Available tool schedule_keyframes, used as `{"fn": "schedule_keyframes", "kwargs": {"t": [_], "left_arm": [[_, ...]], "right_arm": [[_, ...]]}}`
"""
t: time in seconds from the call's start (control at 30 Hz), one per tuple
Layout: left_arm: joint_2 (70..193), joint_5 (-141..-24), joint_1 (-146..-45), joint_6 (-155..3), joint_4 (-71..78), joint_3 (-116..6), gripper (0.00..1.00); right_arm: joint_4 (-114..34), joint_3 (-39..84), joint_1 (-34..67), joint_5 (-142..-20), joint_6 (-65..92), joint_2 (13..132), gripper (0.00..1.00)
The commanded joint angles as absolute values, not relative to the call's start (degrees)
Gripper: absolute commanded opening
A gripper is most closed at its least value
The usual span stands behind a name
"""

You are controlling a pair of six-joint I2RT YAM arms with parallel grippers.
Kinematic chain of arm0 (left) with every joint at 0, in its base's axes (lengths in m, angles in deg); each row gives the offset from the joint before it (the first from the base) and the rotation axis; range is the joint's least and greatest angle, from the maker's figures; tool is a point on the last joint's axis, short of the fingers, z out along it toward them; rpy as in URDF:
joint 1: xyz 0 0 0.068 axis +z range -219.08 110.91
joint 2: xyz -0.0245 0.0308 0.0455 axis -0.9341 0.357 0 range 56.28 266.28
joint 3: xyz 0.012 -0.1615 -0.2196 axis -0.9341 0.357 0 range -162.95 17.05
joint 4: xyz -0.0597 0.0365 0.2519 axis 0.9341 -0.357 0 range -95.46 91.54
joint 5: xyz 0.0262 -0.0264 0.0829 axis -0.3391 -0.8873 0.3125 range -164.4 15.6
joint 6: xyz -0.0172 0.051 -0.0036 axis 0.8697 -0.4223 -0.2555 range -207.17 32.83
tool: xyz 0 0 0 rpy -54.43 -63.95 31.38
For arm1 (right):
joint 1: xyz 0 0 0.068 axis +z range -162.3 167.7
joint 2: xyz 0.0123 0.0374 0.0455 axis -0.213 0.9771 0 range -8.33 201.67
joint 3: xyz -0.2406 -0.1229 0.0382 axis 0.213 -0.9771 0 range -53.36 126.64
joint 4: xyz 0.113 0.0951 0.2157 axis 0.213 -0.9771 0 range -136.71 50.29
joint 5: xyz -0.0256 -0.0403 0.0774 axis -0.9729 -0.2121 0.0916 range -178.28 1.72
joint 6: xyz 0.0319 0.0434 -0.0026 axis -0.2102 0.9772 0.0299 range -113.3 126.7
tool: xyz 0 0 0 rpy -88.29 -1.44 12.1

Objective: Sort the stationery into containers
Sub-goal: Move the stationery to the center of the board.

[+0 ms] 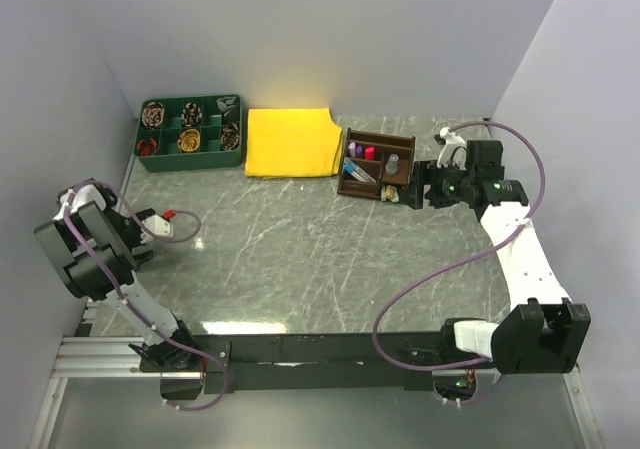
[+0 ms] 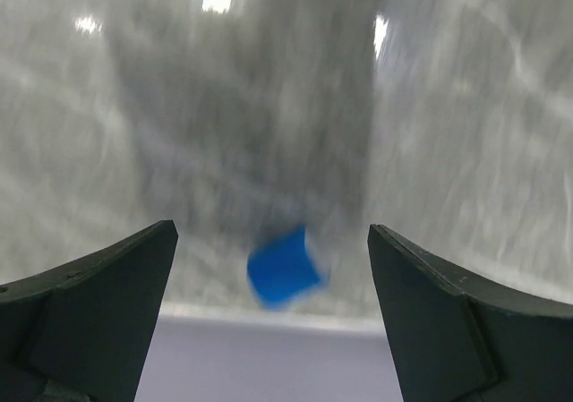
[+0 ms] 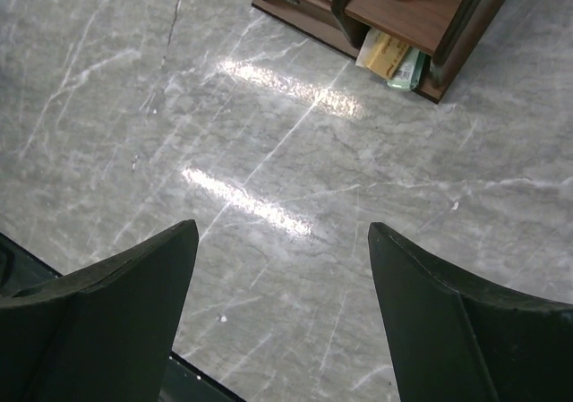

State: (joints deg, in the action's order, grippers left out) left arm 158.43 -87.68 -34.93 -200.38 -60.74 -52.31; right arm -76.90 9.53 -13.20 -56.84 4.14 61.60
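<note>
The dark brown wooden organiser (image 1: 377,166) stands at the back right, with pink, blue and purple capped markers (image 1: 358,159) in its compartments. In the right wrist view its corner (image 3: 421,17) shows at the top, holding tan and green eraser blocks (image 3: 394,57). My right gripper (image 1: 413,191) hangs just right of the organiser; its jaws (image 3: 283,228) are open over bare table. My left gripper (image 1: 148,237) is at the far left, open (image 2: 270,230). A small blue object (image 2: 284,266), blurred, lies on the table between its fingers, untouched.
A green divided tray (image 1: 190,132) with coiled round items sits at the back left. A flat yellow cloth (image 1: 292,141) lies between it and the organiser. Walls close in on the left, back and right. The grey marble table (image 1: 300,259) stretches across the middle.
</note>
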Motion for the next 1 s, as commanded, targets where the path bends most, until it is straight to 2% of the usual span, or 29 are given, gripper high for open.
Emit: {"fn": "schedule_keyframes", "kwargs": {"t": [0.0,0.2,0.33,0.47,0.63,0.77,0.8,0.87,0.9,0.97], "left_arm": [[155.1,-95.8,-35.0,-236.0,-52.0,-47.7,0.95],[154.7,-98.1,-35.0,-236.0,-49.3,-45.3,0.97],[152.3,-96.4,-35.7,-236.1,-55.9,-48.8,0.98],[155.7,-87.3,-35.0,-236.1,-65.7,-58.3,0.97],[154.6,-75.7,-32.8,-235.9,-66.6,-58.5,0.93],[153.4,-67.5,-31.6,-235.4,-64.9,-52.6,0.8],[153.1,-66.2,-31.5,-234.7,-64.6,-51.3,0.71],[152.7,-65.2,-31.5,-234.4,-63.7,-48.7,0.66],[152.5,-65.0,-31.4,-233.3,-62.5,-48.0,0.56],[152.6,-64.6,-31.6,-232.2,-60.6,-45.9,0.46]], "right_arm": [[-79.7,13.8,-12.6,-59.8,1.2,62.2,0.85],[-79.4,14.0,-12.6,-60.0,1.3,63.2,0.85],[-79.4,14.5,-10.3,-59.8,1.2,63.8,0.85],[-77.9,14.2,-10.1,-59.2,2.4,65.1,0.86],[-77.2,14.7,-9.7,-58.9,2.7,65.4,0.85],[-76.7,13.3,-9.7,-58.8,3.1,64.6,0.85],[-76.6,12.9,-9.7,-58.8,3.2,64.5,0.86],[-76.7,12.5,-9.7,-58.7,3.3,64.2,0.85],[-76.8,12.6,-9.7,-58.7,3.3,64.1,0.86],[-77.0,12.4,-9.7,-58.7,3.2,64.0,0.85]]}}
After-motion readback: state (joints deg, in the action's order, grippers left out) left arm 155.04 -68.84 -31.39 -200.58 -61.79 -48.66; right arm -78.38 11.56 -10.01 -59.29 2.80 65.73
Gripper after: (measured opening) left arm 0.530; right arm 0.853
